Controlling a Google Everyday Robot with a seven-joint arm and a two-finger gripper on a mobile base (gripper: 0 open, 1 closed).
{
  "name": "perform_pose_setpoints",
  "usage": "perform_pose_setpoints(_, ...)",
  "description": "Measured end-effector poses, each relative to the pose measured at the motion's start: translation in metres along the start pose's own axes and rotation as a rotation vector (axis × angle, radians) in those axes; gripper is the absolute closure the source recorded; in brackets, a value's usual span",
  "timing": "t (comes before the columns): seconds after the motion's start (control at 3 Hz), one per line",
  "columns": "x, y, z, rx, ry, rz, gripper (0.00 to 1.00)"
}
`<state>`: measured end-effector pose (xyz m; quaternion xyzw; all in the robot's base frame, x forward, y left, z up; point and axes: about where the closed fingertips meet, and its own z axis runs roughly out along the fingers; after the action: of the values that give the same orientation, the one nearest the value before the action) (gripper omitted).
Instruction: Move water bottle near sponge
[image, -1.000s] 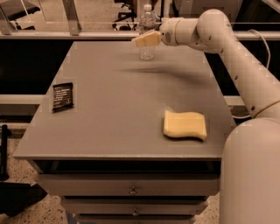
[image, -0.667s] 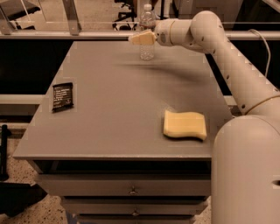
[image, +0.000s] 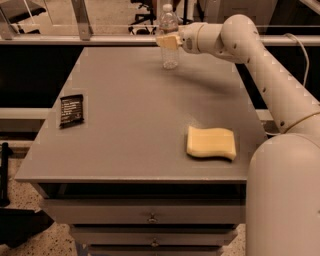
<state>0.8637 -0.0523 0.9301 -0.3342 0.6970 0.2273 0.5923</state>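
At the far edge of the table (image: 130, 100), the water bottle (image: 170, 57) stands upright. The gripper (image: 167, 41) sits at the bottle's middle; whether it is clamped cannot be determined. The sponge (image: 211, 143) lies flat at the table's near right.

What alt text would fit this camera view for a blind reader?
A white robot arm reaches over a grey table, its end effector at an upright water bottle near the far edge. A pale-yellow sponge lies front right, a black packet at left.
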Motion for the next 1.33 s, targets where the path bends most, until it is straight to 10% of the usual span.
perform_pose_setpoints(0.67,-0.02,0.016,-0.045,-0.065,-0.048,0.039,1.0)
perform_pose_setpoints(1.33,0.002,0.024,-0.15,-0.098,-0.044,0.079,1.0)
